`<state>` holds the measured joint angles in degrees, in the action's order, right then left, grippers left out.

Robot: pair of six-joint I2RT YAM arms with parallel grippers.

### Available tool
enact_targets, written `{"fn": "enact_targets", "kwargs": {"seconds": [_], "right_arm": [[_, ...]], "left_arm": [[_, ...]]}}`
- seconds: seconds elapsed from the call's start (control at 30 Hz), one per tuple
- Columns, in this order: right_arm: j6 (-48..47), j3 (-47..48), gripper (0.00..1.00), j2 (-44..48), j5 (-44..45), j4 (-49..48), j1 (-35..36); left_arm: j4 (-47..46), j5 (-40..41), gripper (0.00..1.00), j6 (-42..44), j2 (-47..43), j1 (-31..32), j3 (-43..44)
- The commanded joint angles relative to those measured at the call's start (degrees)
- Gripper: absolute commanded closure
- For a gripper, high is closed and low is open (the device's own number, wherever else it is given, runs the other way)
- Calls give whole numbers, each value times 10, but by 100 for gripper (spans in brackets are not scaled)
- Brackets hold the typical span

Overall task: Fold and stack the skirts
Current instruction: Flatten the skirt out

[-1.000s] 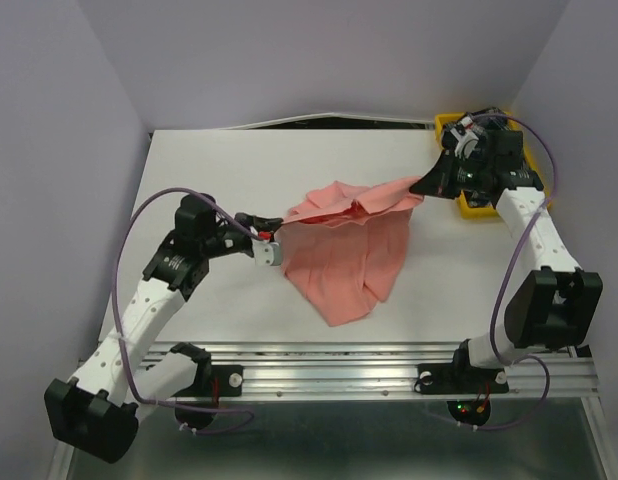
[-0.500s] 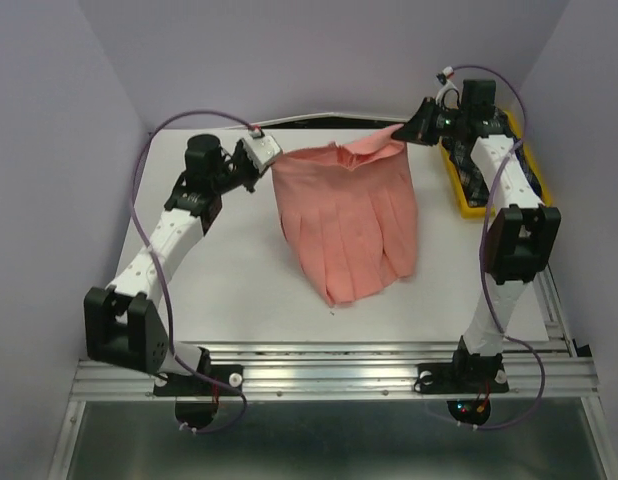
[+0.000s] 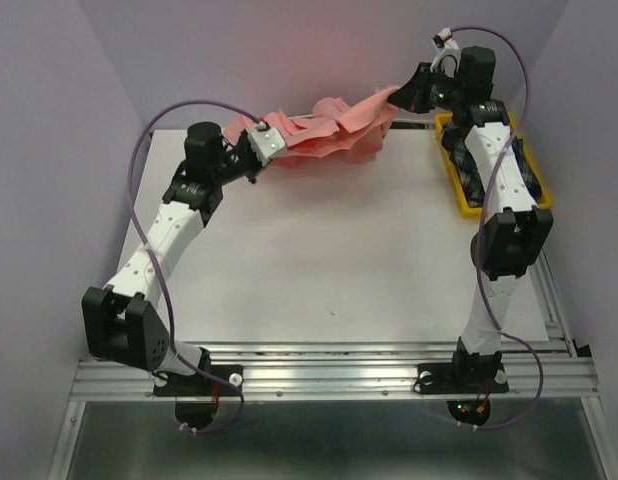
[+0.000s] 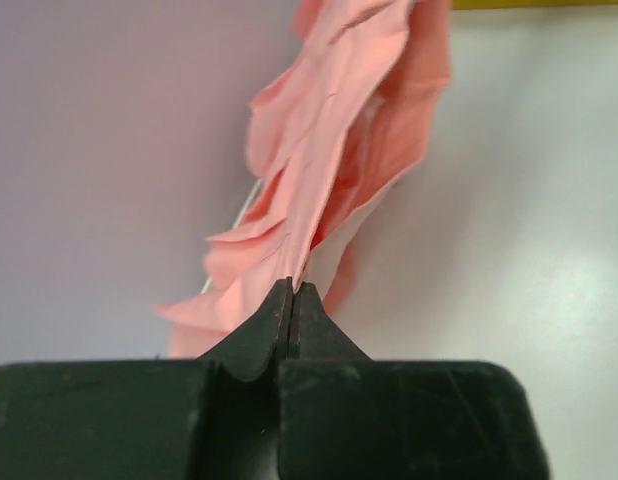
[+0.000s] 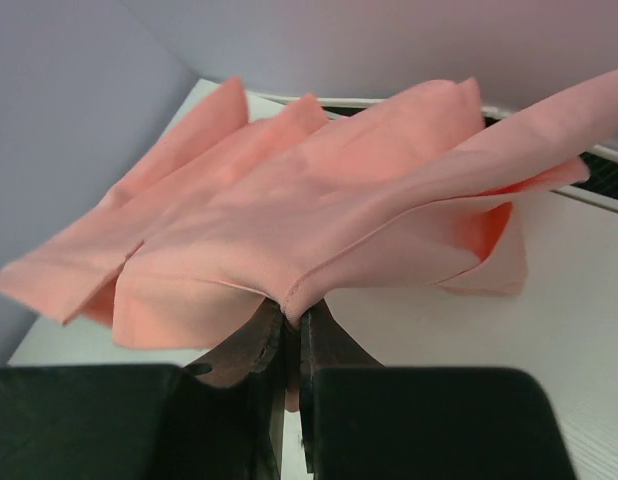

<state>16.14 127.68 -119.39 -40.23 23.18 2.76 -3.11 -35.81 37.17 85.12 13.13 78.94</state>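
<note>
The salmon-pink pleated skirt [image 3: 324, 125] hangs bunched in the air over the table's far edge, stretched between both grippers. My left gripper [image 3: 267, 143] is shut on its left end; in the left wrist view the jaws pinch the cloth [image 4: 329, 150] at the gripper [image 4: 292, 290]. My right gripper [image 3: 401, 97] is shut on its right end; in the right wrist view the cloth [image 5: 319, 210] spreads out from the gripper [image 5: 292, 312]. The dark plaid skirt [image 3: 524, 170] lies in the yellow tray, partly hidden by the right arm.
The yellow tray [image 3: 457, 190] stands at the table's far right edge. The white table [image 3: 329, 260] lies below the raised skirt. Lilac walls close in the back and both sides. The right arm reaches over the tray.
Both grippers have lifted the pink skirt off the table and back toward the far wall. It hung flat and spread half a second ago; now it is bunched and raised.
</note>
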Motion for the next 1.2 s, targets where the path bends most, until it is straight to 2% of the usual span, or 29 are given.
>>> {"fn": "enact_targets", "kwargs": {"seconds": [0.0, 0.03, 0.1, 0.13, 0.27, 0.33, 0.43, 0.57, 0.6, 0.63, 0.67, 0.7, 0.73, 0.77, 0.87, 0.93, 1.03, 1.07, 1.17], "right_arm": [[-129, -1, 99, 67, 54, 26, 20], [-148, -17, 99, 72, 68, 37, 30], [-211, -51, 99, 86, 91, 62, 71], [-229, -101, 99, 92, 111, 66, 86], [-303, -210, 99, 94, 175, 76, 174], [-322, -229, 99, 71, 202, 88, 224], [-310, -243, 99, 36, 199, 99, 262], [-266, -238, 99, 4, 175, 86, 273], [-256, -232, 96, -2, 173, 86, 273], [-244, -226, 90, -7, 171, 86, 273], [-239, -213, 70, -14, 162, 91, 273], [-226, -206, 53, -17, 152, 98, 273], [-217, -206, 53, -16, 152, 99, 273], [-209, -206, 37, -15, 144, 100, 273], [-173, -216, 21, 1, 133, 105, 273], [-129, -226, 21, 24, 102, 105, 245], [-71, -254, 22, 45, 52, 105, 185], [-63, -269, 26, 60, 9, 105, 169], [-78, -349, 31, 100, -35, 113, 128]], "left_arm": [[49, -15, 100, 62, -108, 65, -111], [53, -10, 100, 56, -123, 100, -156], [58, -10, 100, 26, -152, 124, -195], [64, -11, 100, -9, -158, 143, -227], [74, -1, 100, -53, -175, 176, -295], [75, 0, 100, -80, -176, 177, -313], [76, 5, 100, -116, -177, 177, -346], [70, 22, 100, -159, -176, 173, -360], [70, 30, 99, -169, -171, 169, -358], [74, 35, 95, -178, -166, 164, -355], [84, 31, 89, -183, -156, 158, -346], [85, 29, 74, -191, -153, 144, -335], [90, 22, 68, -192, -150, 136, -335], [99, -4, 64, -192, -148, 128, -324], [102, -14, 44, -202, -152, 119, -300], [103, -16, 42, -218, -152, 119, -285], [105, -15, 31, -243, -144, 122, -258], [107, -11, 30, -259, -138, 128, -248], [106, 1, 28, -283, -129, 141, -240]]}}
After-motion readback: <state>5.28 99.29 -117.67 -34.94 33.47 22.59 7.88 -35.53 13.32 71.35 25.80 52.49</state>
